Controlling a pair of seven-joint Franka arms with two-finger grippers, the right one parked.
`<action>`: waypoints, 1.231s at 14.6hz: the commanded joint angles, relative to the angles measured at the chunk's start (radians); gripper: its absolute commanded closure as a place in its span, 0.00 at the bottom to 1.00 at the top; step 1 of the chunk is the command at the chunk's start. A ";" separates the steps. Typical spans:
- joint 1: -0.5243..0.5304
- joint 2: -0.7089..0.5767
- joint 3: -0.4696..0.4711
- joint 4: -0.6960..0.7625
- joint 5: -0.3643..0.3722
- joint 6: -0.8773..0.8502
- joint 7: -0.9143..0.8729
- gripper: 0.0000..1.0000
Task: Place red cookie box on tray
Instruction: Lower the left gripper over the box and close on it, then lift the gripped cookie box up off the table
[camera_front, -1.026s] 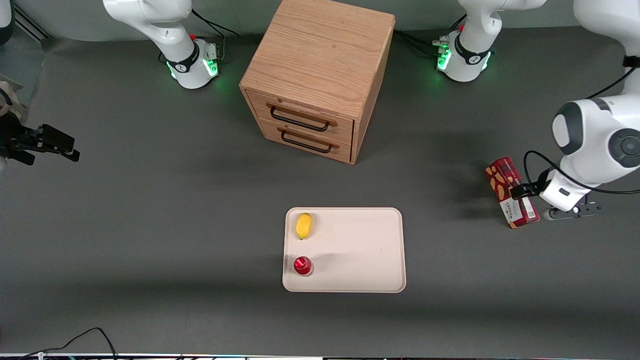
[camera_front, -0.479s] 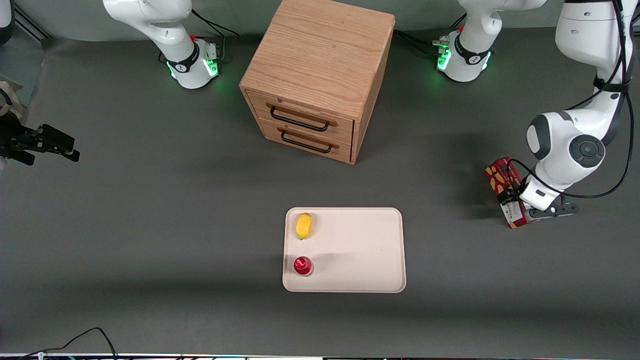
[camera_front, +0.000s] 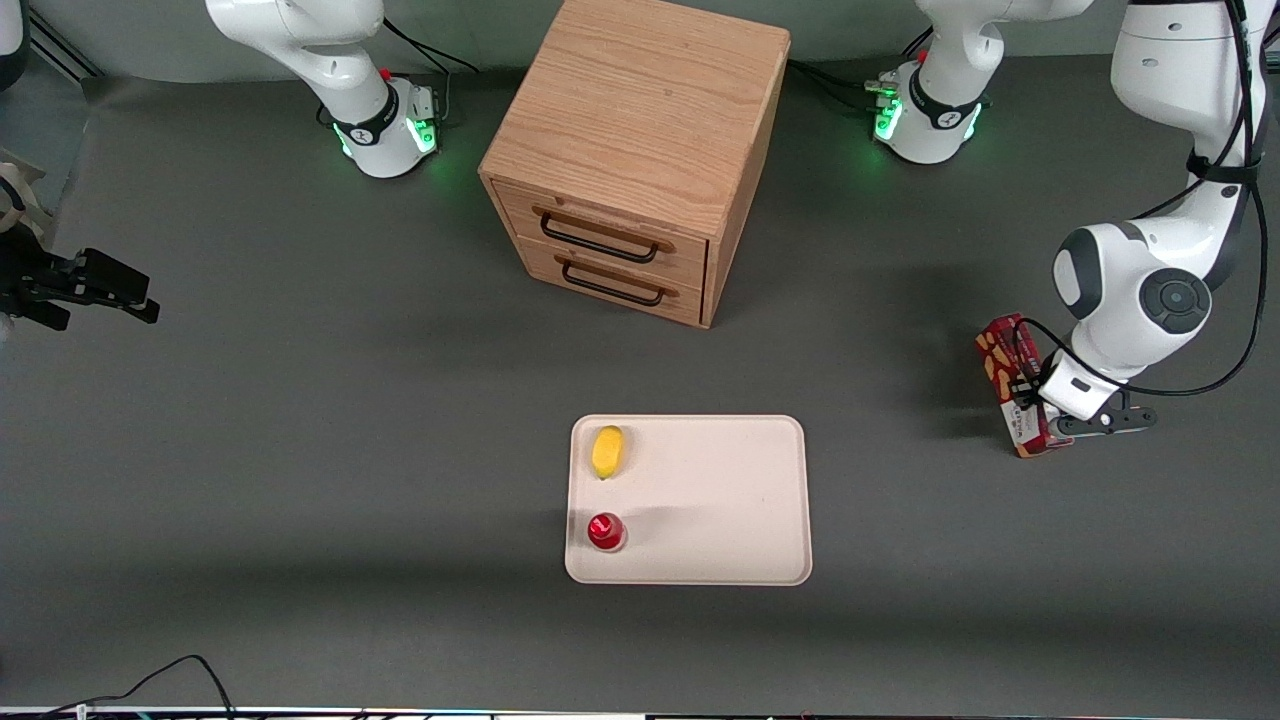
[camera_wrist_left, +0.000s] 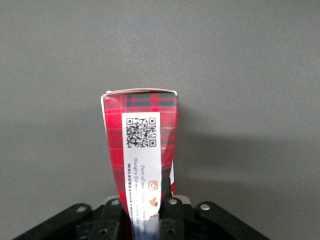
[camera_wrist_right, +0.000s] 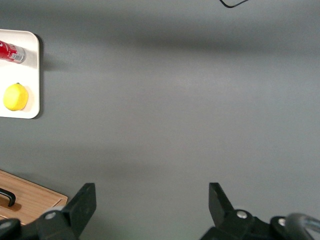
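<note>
The red cookie box (camera_front: 1003, 355) lies on the grey table toward the working arm's end, well apart from the tray (camera_front: 720, 500). My left gripper (camera_front: 1035, 415) is down over the box's white-labelled end, the end nearer the front camera. In the left wrist view the tartan box (camera_wrist_left: 142, 130) with its QR-code label runs out from between the gripper (camera_wrist_left: 145, 205). Both black fingers (camera_wrist_left: 173, 210) press against the box's long sides, so the gripper is shut on it. The box still rests on the table.
On the tray lie a yellow lemon (camera_front: 607, 451) and a small red-topped item (camera_front: 605, 531), both near its edge toward the parked arm. A wooden drawer cabinet (camera_front: 640, 130) stands farther from the front camera than the tray.
The left arm came down from above the box to its labelled end. The fingers now clamp the box, which has shifted and narrowed slightly in the front view.
</note>
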 joint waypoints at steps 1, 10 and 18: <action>-0.011 -0.086 0.003 -0.008 -0.013 -0.078 0.025 1.00; -0.065 -0.163 -0.007 0.717 -0.013 -1.075 0.008 1.00; -0.073 -0.063 -0.212 0.885 -0.020 -1.130 -0.306 1.00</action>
